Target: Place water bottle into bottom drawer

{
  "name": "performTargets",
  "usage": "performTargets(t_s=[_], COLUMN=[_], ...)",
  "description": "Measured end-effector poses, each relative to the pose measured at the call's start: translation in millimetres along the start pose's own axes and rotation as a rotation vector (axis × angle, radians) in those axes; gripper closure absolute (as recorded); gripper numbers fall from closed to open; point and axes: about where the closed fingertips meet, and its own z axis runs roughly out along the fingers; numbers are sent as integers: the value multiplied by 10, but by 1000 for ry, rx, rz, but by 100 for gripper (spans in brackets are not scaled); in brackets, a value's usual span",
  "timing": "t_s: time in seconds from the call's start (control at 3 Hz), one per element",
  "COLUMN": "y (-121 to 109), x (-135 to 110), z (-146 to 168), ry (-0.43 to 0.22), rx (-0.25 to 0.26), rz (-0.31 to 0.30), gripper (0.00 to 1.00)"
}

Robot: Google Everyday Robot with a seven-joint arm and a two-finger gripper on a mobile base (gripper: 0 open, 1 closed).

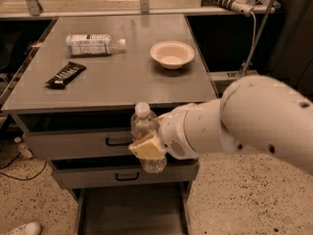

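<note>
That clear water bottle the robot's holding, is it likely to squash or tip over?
Probably squashable: a thin clear plastic water bottle, clamped mid-body by the gripper in front of the upper drawers. It is tall and slim, so likely to tip when set down; lying down, it may roll.

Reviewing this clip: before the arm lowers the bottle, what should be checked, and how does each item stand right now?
1. The gripper, in front of the upper drawers, is shut on the water bottle: ok.
2. Bottle upright, white cap on: ok.
3. The bottom drawer is pulled open, visible floor bare: ok.
4. Bottle down at bottom-drawer level: not ok; it hangs level with the upper drawers.
5. Bottle lined up over the opening in depth: cannot tell.
</note>
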Motion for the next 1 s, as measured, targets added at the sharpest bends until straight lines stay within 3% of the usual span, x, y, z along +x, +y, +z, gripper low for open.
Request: performTargets(t_s=[0.67, 1.0], y=[524, 651], x=[1005, 1418], z=[873, 1294], ry=[-17, -29], rx=[-24, -31], rz=[176, 249], gripper=[100, 100])
